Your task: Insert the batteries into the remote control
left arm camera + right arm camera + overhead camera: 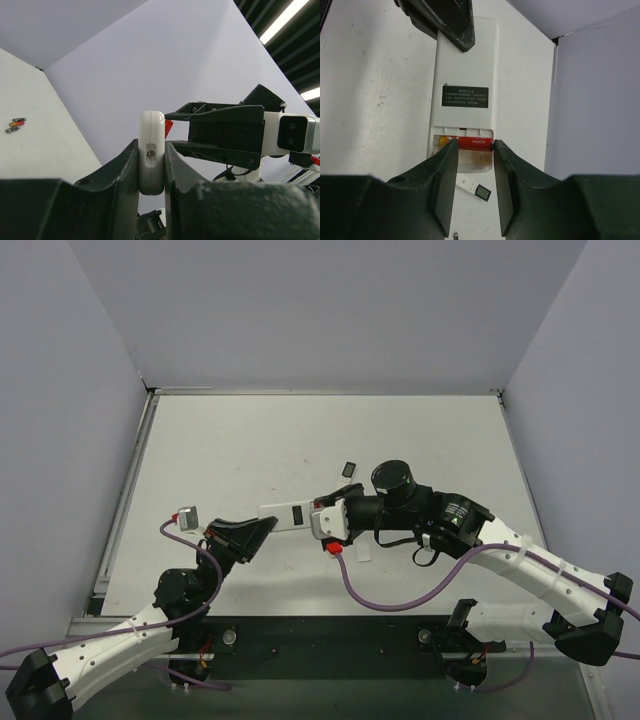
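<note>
Right wrist | right claw (474, 145) part open around red battery (475, 143) at open bay of remote (465, 65), seemingly not yet seated | left claw (151, 150) grasping remote end | spares (15, 124) on table (40, 150), loading unfinished

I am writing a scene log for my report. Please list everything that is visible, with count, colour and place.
remote control: one, white with a dark label, held by the left tool, battery bay open
battery: one, red, between the right tool's fingertips at the open bay
loose batteries: three, one red and two dark, lying together on the table
slim remote: one, white with a dark screen, on the table
table: one, white
left tool: one, black, closed on the remote control's end
right tool: one, black, part open around the battery
</note>
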`<action>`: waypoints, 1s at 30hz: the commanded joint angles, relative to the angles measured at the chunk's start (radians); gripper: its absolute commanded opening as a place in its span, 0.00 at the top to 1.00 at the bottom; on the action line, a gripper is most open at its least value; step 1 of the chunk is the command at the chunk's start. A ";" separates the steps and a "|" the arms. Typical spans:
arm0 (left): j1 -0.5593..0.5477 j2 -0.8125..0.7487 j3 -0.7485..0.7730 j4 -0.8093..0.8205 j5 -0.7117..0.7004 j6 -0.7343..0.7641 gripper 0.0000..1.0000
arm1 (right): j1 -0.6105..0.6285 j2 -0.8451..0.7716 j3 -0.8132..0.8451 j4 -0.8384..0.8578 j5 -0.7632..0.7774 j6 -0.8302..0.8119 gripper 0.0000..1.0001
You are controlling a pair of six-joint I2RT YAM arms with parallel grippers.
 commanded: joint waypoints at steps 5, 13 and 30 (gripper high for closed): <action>0.001 -0.008 -0.107 0.203 0.010 0.007 1.00 | 0.014 0.023 -0.025 0.024 0.004 0.024 0.77; 0.001 0.012 -0.107 0.283 0.023 0.034 1.00 | 0.016 0.044 -0.046 0.026 0.013 0.065 0.85; 0.001 -0.038 -0.110 0.104 0.023 0.100 1.00 | -0.011 0.015 -0.106 0.215 0.049 0.364 0.82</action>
